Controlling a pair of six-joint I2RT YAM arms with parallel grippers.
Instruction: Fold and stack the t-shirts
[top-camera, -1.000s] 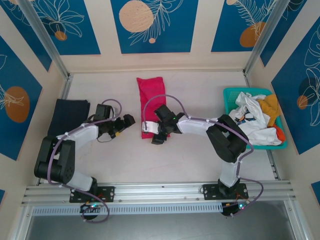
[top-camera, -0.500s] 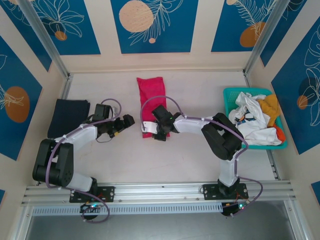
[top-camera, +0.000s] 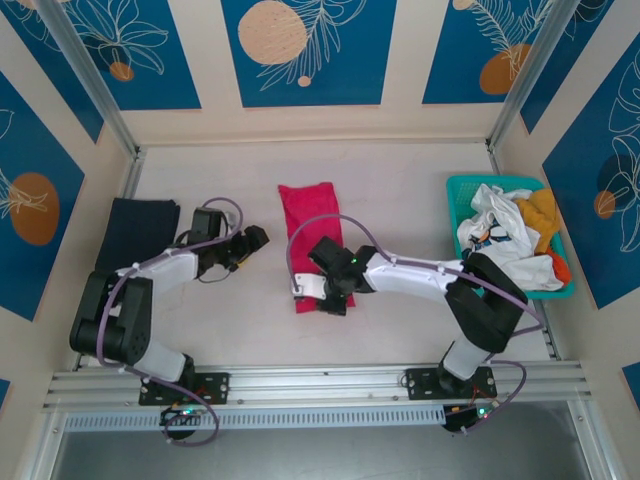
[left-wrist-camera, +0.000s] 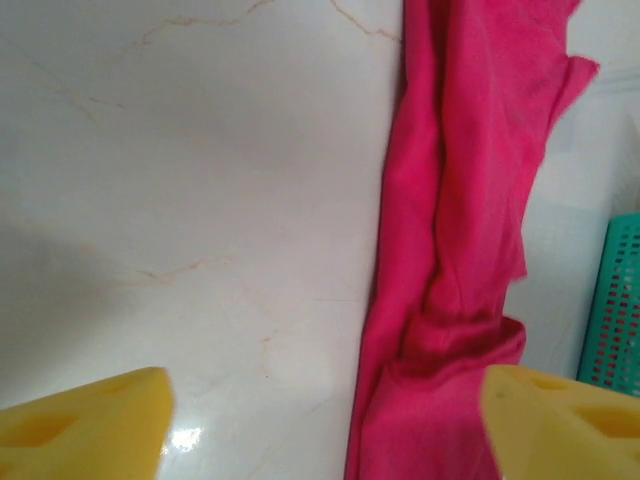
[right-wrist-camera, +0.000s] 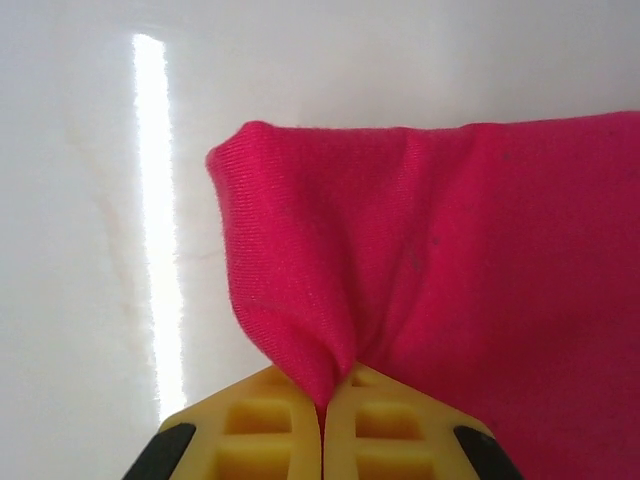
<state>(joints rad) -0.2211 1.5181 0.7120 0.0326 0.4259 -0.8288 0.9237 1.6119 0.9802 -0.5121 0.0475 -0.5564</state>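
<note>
Pink shirt (top-camera: 314, 222), a strip mid-tabletop, sits clamped in the right end effector (right-wrist-camera: 322, 408), the left end effector (top-camera: 252, 240) apart; navy shirt (top-camera: 140, 230) lies folded, unfolded shirts (top-camera: 505, 250) wait in the basket (top-camera: 461, 184).

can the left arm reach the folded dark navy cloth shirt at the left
Probably yes: the left gripper is open and empty, and the dark navy cloth shirt lies uncovered close beside that arm.

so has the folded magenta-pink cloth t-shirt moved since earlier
Yes, the t-shirt slid nearward, its far end now past the teal basket's far rim.
</note>
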